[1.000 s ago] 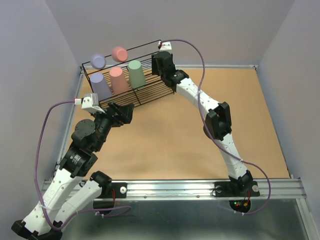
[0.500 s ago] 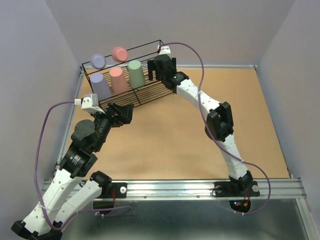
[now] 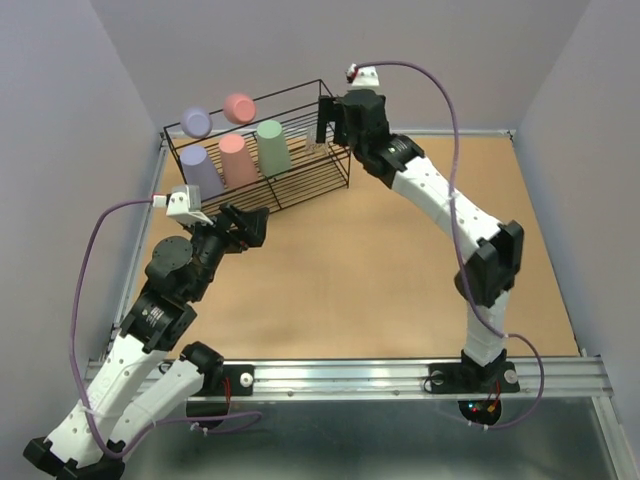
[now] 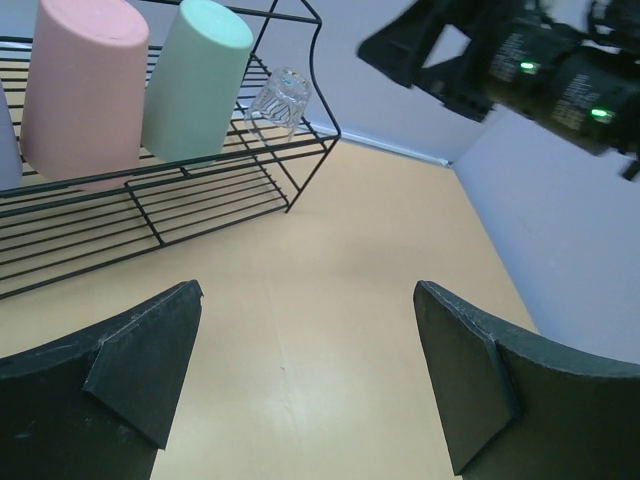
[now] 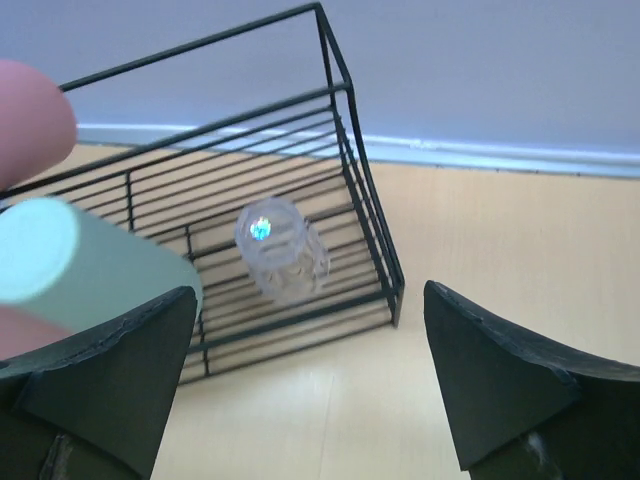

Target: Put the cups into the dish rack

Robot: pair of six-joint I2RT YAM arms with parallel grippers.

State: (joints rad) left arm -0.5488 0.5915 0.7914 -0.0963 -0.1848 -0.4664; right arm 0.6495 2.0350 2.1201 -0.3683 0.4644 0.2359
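The black wire dish rack [image 3: 300, 185] stands at the table's back left. Upside down in it are two lavender cups [image 3: 202, 170], two pink cups [image 3: 237, 160], a green cup [image 3: 272, 147] and a small clear cup [image 3: 316, 146] at the right end. My right gripper [image 3: 330, 118] is open and empty, above the rack's right end. Its view shows the clear cup [image 5: 283, 250] below, on the rack's [image 5: 377, 210] bars beside the green cup [image 5: 80, 265]. My left gripper [image 3: 252, 222] is open and empty over bare table in front of the rack [image 4: 300, 145]. It faces the green cup [image 4: 195, 80] and the clear cup [image 4: 278, 98].
The rack sits close to the left wall and the back wall. The tan tabletop [image 3: 400, 280] stretches to the right and front of it. The right arm [image 4: 520, 60] crosses the top of the left wrist view.
My right gripper has risen and drawn back to the right from the rack's right end, empty. The clear cup stays in the rack. The left arm has not moved.
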